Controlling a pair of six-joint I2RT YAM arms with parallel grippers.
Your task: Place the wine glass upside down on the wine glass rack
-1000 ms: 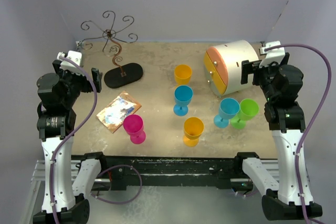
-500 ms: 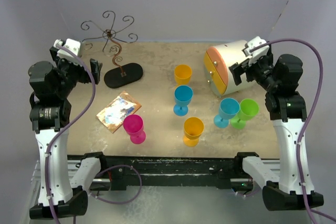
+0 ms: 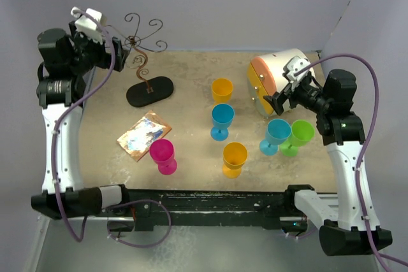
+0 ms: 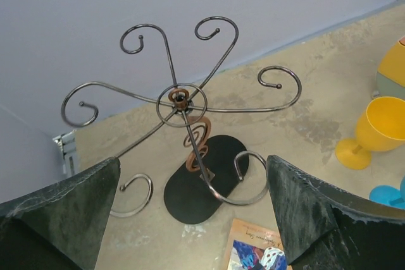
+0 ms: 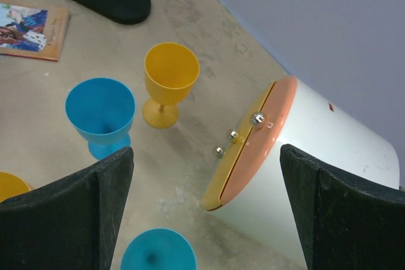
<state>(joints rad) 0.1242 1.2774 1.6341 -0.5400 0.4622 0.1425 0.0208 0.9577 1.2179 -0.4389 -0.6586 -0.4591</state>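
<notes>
Presently, the left gripper [image 4: 193,162] is hovering with its fingers spread wide and nothing between them; the wine glass rack [image 4: 181,98] is standing just ahead of and below it, its curled arms showing between the two fingers. The right gripper [image 5: 205,148] is likewise hanging with fingers parted and empty, with a yellow wine glass [image 5: 169,77] and a blue wine glass [image 5: 100,115] standing upright ahead to its left and a white round cabinet [image 5: 329,150] lying ahead to its right.

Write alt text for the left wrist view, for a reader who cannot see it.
A wire wine glass rack with curled arms and a black oval base stands centred below the open, empty left gripper. A yellow glass stands at the right edge.
</notes>
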